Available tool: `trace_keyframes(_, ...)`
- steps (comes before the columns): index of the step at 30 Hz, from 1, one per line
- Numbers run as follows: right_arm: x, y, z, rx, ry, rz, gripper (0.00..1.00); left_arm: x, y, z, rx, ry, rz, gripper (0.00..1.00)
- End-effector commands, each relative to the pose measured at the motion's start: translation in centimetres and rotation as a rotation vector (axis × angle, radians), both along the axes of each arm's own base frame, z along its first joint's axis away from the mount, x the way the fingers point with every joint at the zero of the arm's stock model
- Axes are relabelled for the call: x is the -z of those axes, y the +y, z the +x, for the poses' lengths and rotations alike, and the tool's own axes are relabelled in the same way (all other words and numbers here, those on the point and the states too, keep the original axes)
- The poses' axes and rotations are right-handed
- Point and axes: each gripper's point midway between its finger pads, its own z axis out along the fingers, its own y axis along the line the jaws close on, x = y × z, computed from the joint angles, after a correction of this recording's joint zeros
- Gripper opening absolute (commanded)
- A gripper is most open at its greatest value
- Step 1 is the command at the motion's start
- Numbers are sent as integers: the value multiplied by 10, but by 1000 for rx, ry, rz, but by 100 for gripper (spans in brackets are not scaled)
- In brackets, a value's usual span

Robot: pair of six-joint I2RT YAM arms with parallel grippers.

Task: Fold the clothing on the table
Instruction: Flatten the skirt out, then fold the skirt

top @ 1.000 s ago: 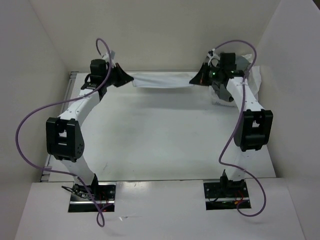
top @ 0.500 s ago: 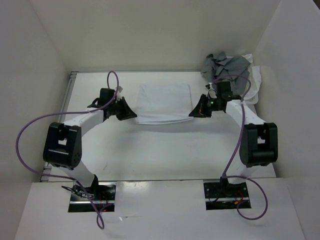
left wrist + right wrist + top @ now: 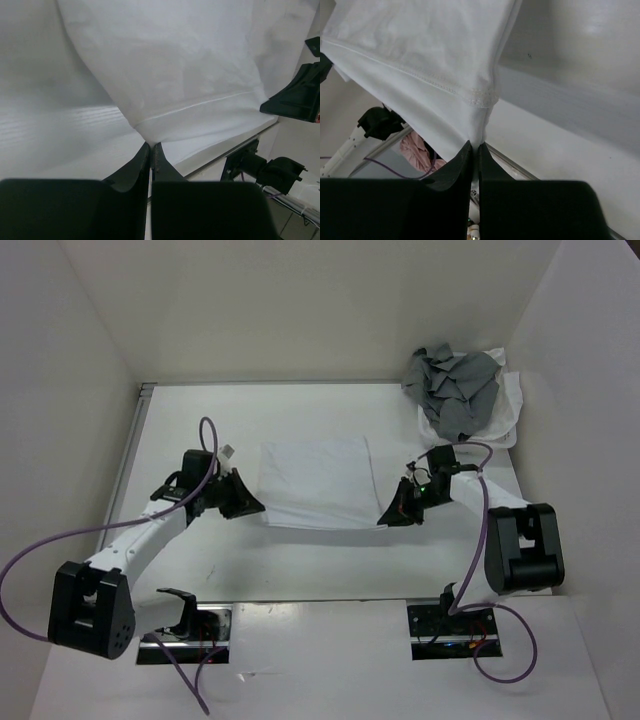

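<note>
The clothing [image 3: 315,480], plain white, forms a rough rectangle in the middle of the table [image 3: 200,420], its near edge held up. My left gripper [image 3: 258,508] is at its near left corner, shut on the fabric. In the left wrist view the clothing [image 3: 165,65] narrows into a point between the closed tips of the left gripper [image 3: 151,145]. My right gripper [image 3: 383,520] holds the near right corner. The right wrist view shows the hemmed clothing [image 3: 420,45] pinched between the tips of the right gripper [image 3: 476,145], which stand a hair apart.
A crumpled grey garment [image 3: 452,385] rests on a white basket [image 3: 510,405] at the back right corner. A metal rail [image 3: 130,455] runs along the table's left edge. White walls enclose the left, back and right sides.
Both arms have drawn back from the far edge toward the near edge. The clothing, stretched between the grippers a second ago, now has its far part on the table, its near edge still held up, and has been dragged nearer.
</note>
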Motion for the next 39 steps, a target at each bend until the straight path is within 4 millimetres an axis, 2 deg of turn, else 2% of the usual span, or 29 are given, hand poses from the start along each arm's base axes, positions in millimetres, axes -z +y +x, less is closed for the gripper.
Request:
trace_keyframes(1,-7,0,-12,-9,12,-6,7,17,4,-17,-21,82,-5,0)
trace_keyframes(3,-12,1,-6,-9,-10,-5,0,16,1,-16,-12,67,-8,0)
trace_keyframes(6,-30,6,15,-2,-73,29,0,12,-2,-2,-12,55,-10,0)
trace_keyframes(10,-59,10,57,34,-179,51,0,-1,-8,31,-19,21,-24,0)
trace_keyframes(12,-70,12,71,57,-203,64,0,-19,-13,48,-23,-15,-66,0)
trace_keyframes(13,-76,14,84,64,-230,71,0,-18,-11,56,-33,-16,-66,0)
trace_keyframes(17,-90,17,111,92,-270,90,0,-35,-13,80,-50,-50,-94,0)
trace_keyframes(18,-92,18,117,100,-272,95,0,-33,-11,85,-59,-44,-93,0)
trace_keyframes(19,-97,18,127,99,-293,98,0,-43,-12,90,-58,-68,-97,0)
trace_keyframes(22,-109,19,143,111,-330,100,0,-45,-7,98,-76,-77,-91,0)
trace_keyframes(24,-112,18,146,122,-337,96,0,-48,-4,101,-85,-86,-92,0)
trace_keyframes(28,-104,17,151,121,-334,84,0,-52,9,105,-136,-105,-64,0)
trace_keyframes(29,-110,18,156,120,-368,89,0,-50,13,109,-146,-104,-63,0)
trace_keyframes(31,-103,19,168,120,-361,88,0,-44,12,112,-154,-89,-68,0)
trace_keyframes(34,-93,20,186,115,-345,82,0,-33,19,128,-181,-83,-53,0)
trace_keyframes(35,-93,24,190,106,-348,84,0,-20,18,131,-182,-54,-47,0)
trace_keyframes(39,-56,31,200,100,-282,57,0,2,15,143,-183,-6,-51,0)
